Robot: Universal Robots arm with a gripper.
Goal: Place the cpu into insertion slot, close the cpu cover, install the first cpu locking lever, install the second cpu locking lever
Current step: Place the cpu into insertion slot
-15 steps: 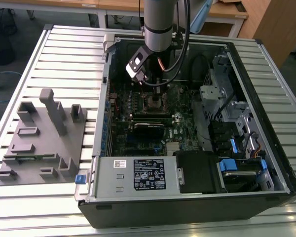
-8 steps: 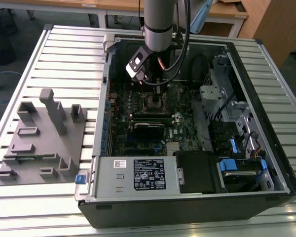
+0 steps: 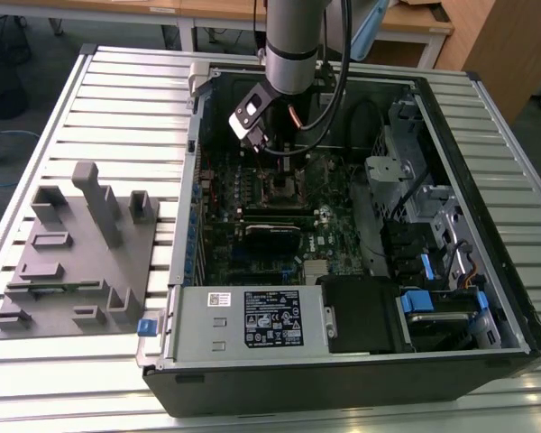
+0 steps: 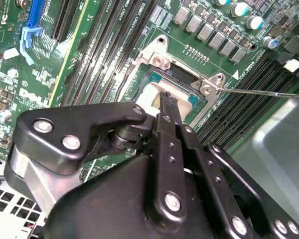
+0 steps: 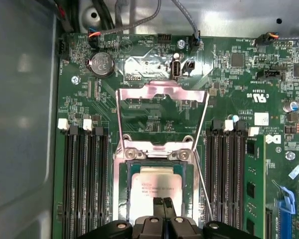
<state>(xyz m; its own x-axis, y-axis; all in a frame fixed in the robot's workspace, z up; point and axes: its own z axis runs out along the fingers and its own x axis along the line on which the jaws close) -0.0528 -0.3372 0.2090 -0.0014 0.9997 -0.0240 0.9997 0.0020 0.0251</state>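
Gripper [image 5: 163, 203] is pressed together with nothing pinched between the tips. You can see both fingertips [image 5: 157, 202] side by side over the near edge of the cpu [image 5: 156, 186].

- cpu lies flat in the insertion slot [image 5: 123, 172] and looks squared up to the frame. Can't tell whether the tips touch its top or hang just above. In the second wrist view the gripper [image 4: 165, 96] ends right at the cpu [image 4: 148, 97].
- cpu cover [image 5: 162, 90] is not closed. It's flipped open on the far side of the cpu from the fingertips, with its hinge edge along the slot's far edge. So it lies straight ahead of the tips, along the line they point.
- One locking lever [image 5: 202, 184] is unlatched. It's a thin rod running along the slot's side, between the slot and the memory slots [image 5: 229, 179]. In the second wrist view the locking lever [image 4: 269, 92] sticks out well clear of the slot.

Arm pose for you: in the exterior view the arm [image 3: 293, 36] drops near vertical into the computer case [image 3: 279, 383]. The gripper [image 3: 272, 155] is low over the motherboard [image 3: 252, 212], just above the insertion slot [image 3: 284, 187].
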